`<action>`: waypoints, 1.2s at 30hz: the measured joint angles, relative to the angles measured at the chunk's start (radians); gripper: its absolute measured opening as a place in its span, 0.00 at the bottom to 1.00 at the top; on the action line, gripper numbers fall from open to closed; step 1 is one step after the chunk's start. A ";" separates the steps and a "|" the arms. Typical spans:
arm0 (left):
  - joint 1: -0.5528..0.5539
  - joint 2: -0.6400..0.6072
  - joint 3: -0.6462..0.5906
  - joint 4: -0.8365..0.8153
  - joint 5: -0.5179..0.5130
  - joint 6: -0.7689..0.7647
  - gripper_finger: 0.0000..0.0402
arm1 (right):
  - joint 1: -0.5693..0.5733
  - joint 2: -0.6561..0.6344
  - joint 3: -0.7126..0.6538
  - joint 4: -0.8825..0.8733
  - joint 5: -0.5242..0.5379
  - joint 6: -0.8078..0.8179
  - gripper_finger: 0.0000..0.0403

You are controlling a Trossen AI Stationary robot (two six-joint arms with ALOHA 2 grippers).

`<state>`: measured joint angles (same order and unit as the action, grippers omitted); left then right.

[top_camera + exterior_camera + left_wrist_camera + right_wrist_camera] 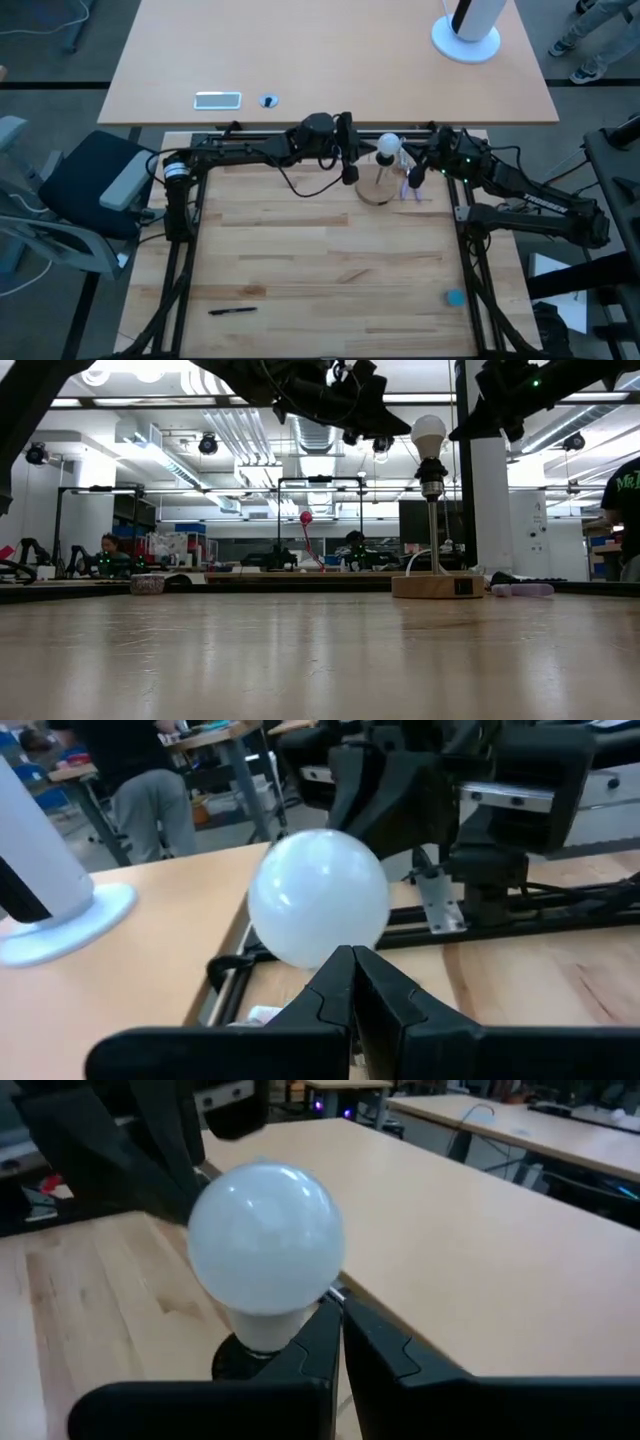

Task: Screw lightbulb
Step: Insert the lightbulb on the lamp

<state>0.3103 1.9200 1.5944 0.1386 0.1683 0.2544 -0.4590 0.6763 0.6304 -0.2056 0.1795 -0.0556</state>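
You see the lightbulb (388, 144) at the upper middle of the high view, standing upright on the black post of the wooden disc (377, 188). The left gripper (352, 982) and the right gripper (335, 1330) both have their fingers pressed together, just beside the bulb and holding nothing. I think the bulb is light, smooth and fragile, so take it gently around the widest round part.
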 joint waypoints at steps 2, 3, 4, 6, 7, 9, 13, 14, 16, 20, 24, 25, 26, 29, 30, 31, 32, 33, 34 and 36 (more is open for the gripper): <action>0.000 0.006 0.000 0.008 0.002 -0.002 0.00 | 0.001 0.001 0.000 0.015 -0.003 -0.008 0.03; 0.000 0.008 0.000 0.017 0.002 -0.002 0.00 | 0.001 0.001 0.000 0.017 -0.003 -0.012 0.03; 0.000 0.008 0.000 0.025 0.001 -0.002 0.00 | 0.001 0.001 0.000 0.016 -0.003 -0.014 0.03; 0.000 0.009 0.000 0.049 0.001 -0.002 0.00 | 0.001 0.001 0.000 0.016 -0.013 -0.018 0.03; 0.000 0.009 0.000 0.055 0.001 -0.002 0.00 | 0.001 0.001 0.000 0.016 -0.033 -0.020 0.03; 0.001 0.009 0.000 0.056 0.001 -0.002 0.00 | 0.001 0.001 0.000 0.020 -0.075 -0.021 0.03; 0.005 0.009 0.000 0.056 -0.002 0.004 0.00 | 0.001 0.001 0.000 0.022 -0.106 -0.011 0.03; 0.007 0.010 0.000 0.057 -0.004 0.005 0.00 | 0.002 0.001 0.000 0.022 -0.109 -0.008 0.03; 0.012 0.018 0.000 0.068 -0.020 0.003 0.00 | 0.004 0.001 0.000 0.021 -0.125 0.002 0.03; 0.015 0.019 0.000 0.041 -0.043 -0.001 0.00 | 0.010 -0.001 0.000 0.018 -0.154 0.034 0.03; 0.010 -0.001 0.000 -0.032 -0.042 -0.002 0.00 | 0.010 -0.002 0.000 -0.015 -0.109 0.062 0.03; 0.009 -0.010 0.000 -0.036 -0.042 -0.003 0.00 | 0.010 -0.002 0.000 -0.022 -0.088 0.062 0.03; 0.008 -0.019 0.000 -0.040 -0.038 -0.008 0.00 | 0.010 -0.002 0.000 -0.030 -0.066 0.061 0.03; 0.002 -0.023 0.001 -0.027 0.015 -0.013 0.00 | 0.007 -0.001 0.000 -0.024 -0.020 0.033 0.03; 0.001 -0.021 0.000 -0.018 0.034 -0.013 0.00 | 0.007 0.001 0.000 -0.016 -0.017 0.023 0.03; 0.000 -0.020 0.000 -0.003 0.043 -0.013 0.00 | 0.007 0.004 0.000 -0.001 -0.015 0.012 0.03; 0.000 -0.015 0.000 0.014 0.046 -0.014 0.00 | 0.007 0.008 0.000 0.016 -0.017 0.006 0.03; 0.000 -0.010 0.000 0.039 0.050 -0.014 0.00 | 0.007 0.012 0.000 0.026 -0.023 0.002 0.03; 0.000 -0.008 0.001 0.046 0.051 -0.021 0.00 | 0.007 0.014 0.001 0.033 -0.028 0.000 0.03; 0.002 0.005 0.001 0.052 0.051 -0.031 0.00 | 0.007 0.014 0.001 0.036 -0.031 -0.003 0.03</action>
<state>0.3128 1.9250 1.5951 0.1909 0.2192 0.2231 -0.4519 0.6907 0.6312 -0.1694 0.1486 -0.0586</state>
